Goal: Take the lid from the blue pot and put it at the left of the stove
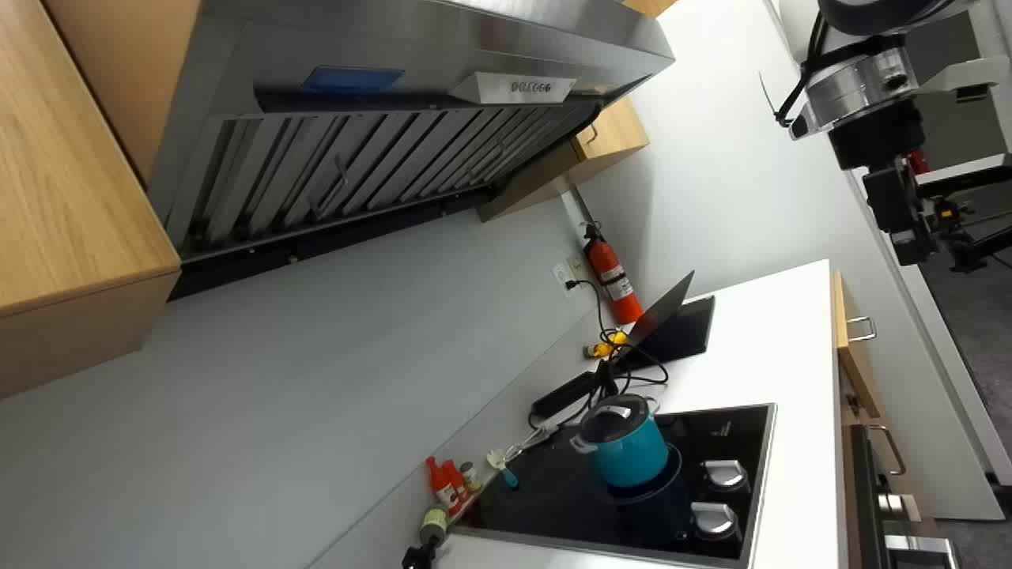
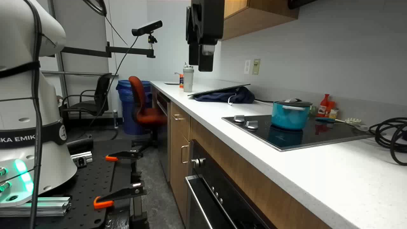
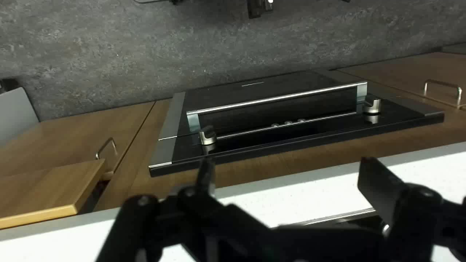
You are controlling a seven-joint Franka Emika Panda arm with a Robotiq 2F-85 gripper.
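Tool condition: in the wrist view, my tool [image 3: 287,167] has its two fingers [image 3: 378,189] set wide apart. The gap between them gives a through view to the wooden cabinet front [image 3: 255,174] and a strip of the white worktop [image 3: 262,208]. The black oven [image 3: 269,140] lies beyond the fingertips. In both exterior views, I hold the tool raised in the air, well apart from the pot. In an exterior view the fingertips [image 2: 206,63] point downward; I cannot read the finger spacing from that side.

Task item: the blue pot [image 2: 287,117] stands upright on the black glass of the stove [image 2: 334,136], near the silvery knobs [image 2: 251,125]. It is short and round, with a teal-blue wall. A pale side handle [image 2: 293,108] sits just below the rim. The dark lid [image 1: 609,428] is seated on top of the pot, and a light-coloured lid handle [image 1: 617,411] spans its upper face. The glass beneath the pot returns a blue reflection of it.

Adjacent items: red bottles [image 1: 444,486] stand just beside the stove, at the edge facing the wall. A utensil with a teal grip [image 1: 510,479] lies near them, at the same edge.
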